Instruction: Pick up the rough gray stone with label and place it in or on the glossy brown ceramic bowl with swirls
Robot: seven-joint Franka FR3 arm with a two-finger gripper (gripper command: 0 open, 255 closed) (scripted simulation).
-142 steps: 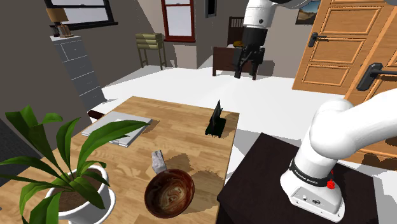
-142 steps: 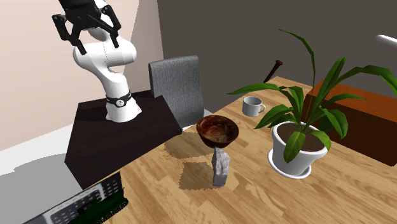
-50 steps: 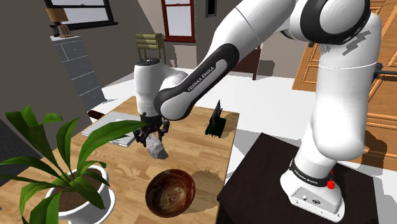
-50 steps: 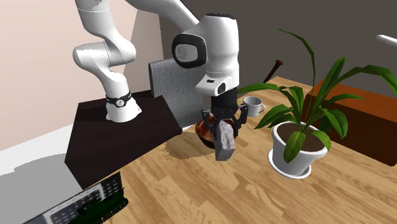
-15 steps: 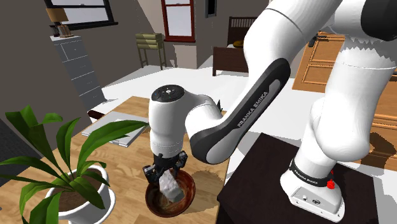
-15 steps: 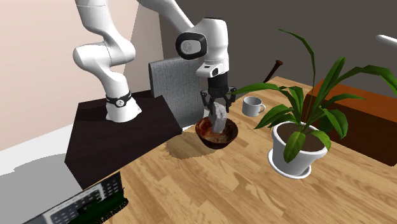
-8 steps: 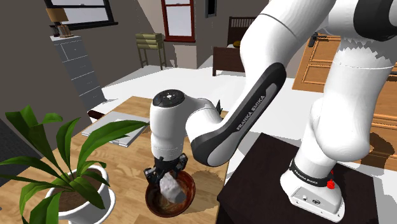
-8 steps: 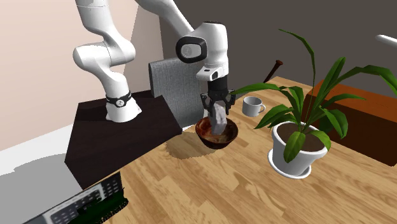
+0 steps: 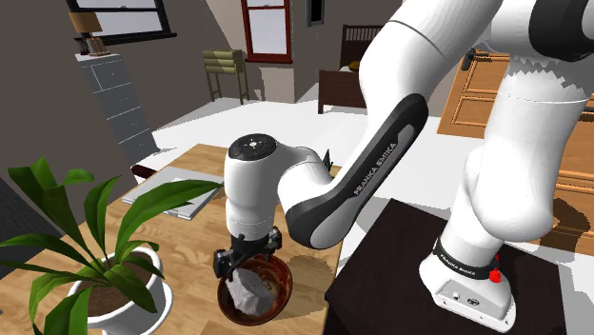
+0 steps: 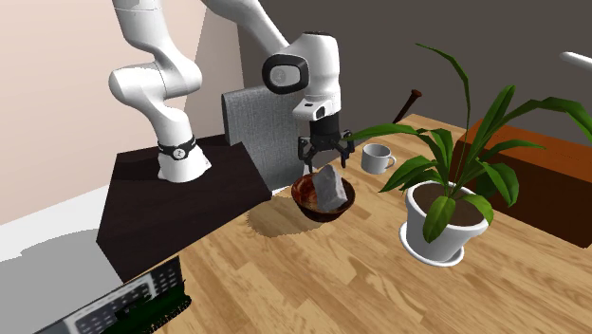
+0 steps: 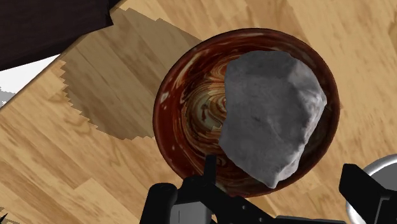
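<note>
In the shoulder view, a potted plant (image 9: 105, 205) in a white pot (image 9: 157, 290) stands at the eight o'clock corner of the wooden table (image 9: 202, 160), its long leaves arching toward the middle. At two o'clock from the plant lies a flat grey slab (image 9: 176, 190); we cannot tell what it is.

Next comes the glossy brown bowl (image 9: 276, 285), at three o'clock from the pot and near the table's edge. The rough grey stone (image 9: 249, 288) lies inside it, tilted against the inner wall. At the stone's twelve o'clock hangs the gripper (image 9: 246, 262), spread wide and clasping nothing. A dark upright object (image 9: 324, 179) sits at one o'clock from the bowl, at the table's far edge. The dark stand (image 9: 381, 276) lies at three o'clock from the bowl.

In the second exterior view, the stand sits at nine o'clock from the bowl (image 10: 305, 201), and a grey chair (image 10: 264, 128) at eleven. The stone (image 10: 329, 187) leans in the bowl just below the gripper. A white mug (image 10: 377, 158) stands at two o'clock, the plant at three to four.

In the wrist view, the black fingers (image 11: 162, 203) stand far apart. Beyond them the stone (image 11: 273, 114) covers one side of the bowl's swirled inside, touching neither finger.
</note>
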